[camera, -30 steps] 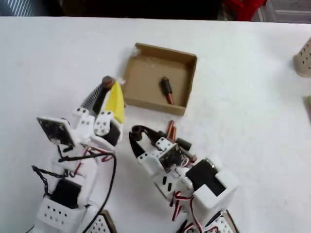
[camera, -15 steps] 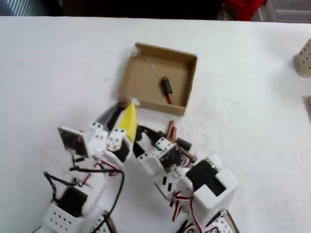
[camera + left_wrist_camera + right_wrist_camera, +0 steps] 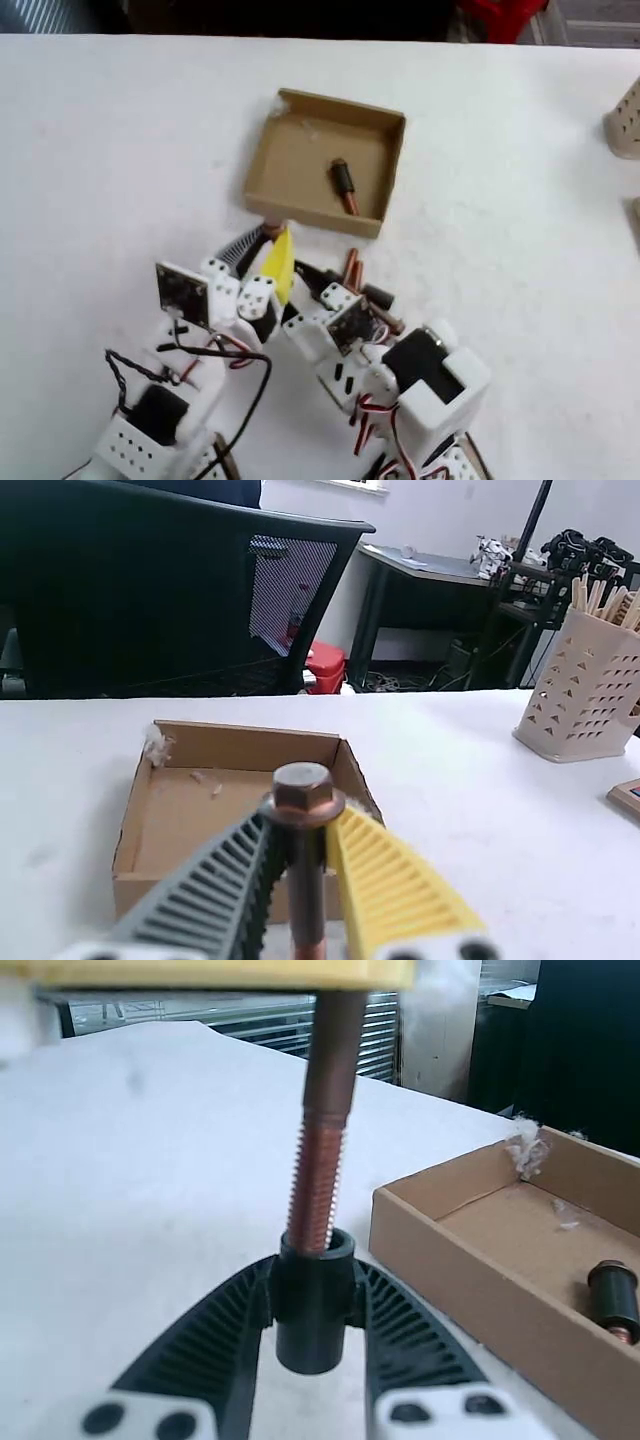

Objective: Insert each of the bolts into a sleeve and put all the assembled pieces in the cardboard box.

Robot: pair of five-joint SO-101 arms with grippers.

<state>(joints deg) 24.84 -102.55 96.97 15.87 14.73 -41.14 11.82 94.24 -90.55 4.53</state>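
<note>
My left gripper (image 3: 272, 243), one finger grey and one yellow, is shut on a copper bolt (image 3: 302, 792) that hangs head up. The bolt's threaded tip (image 3: 318, 1175) sits in the mouth of a black sleeve (image 3: 315, 1305). My right gripper (image 3: 315, 1295) is shut on that sleeve and holds it upright just above the table. Both grippers meet in front of the cardboard box (image 3: 283, 160), near its front wall. One assembled bolt and sleeve (image 3: 343, 185) lies inside the box. In the high view the right gripper (image 3: 303, 272) sits right beside the yellow finger.
Loose copper bolts (image 3: 352, 268) and a black sleeve (image 3: 378, 296) lie on the table beside the right arm. A beige perforated holder (image 3: 625, 120) stands at the table's right edge. A black chair (image 3: 180, 590) stands behind the table.
My left arm has carried the bolt to the right and toward the near side, from beside the box's left wall to above the sleeve. The right arm has kept still.
</note>
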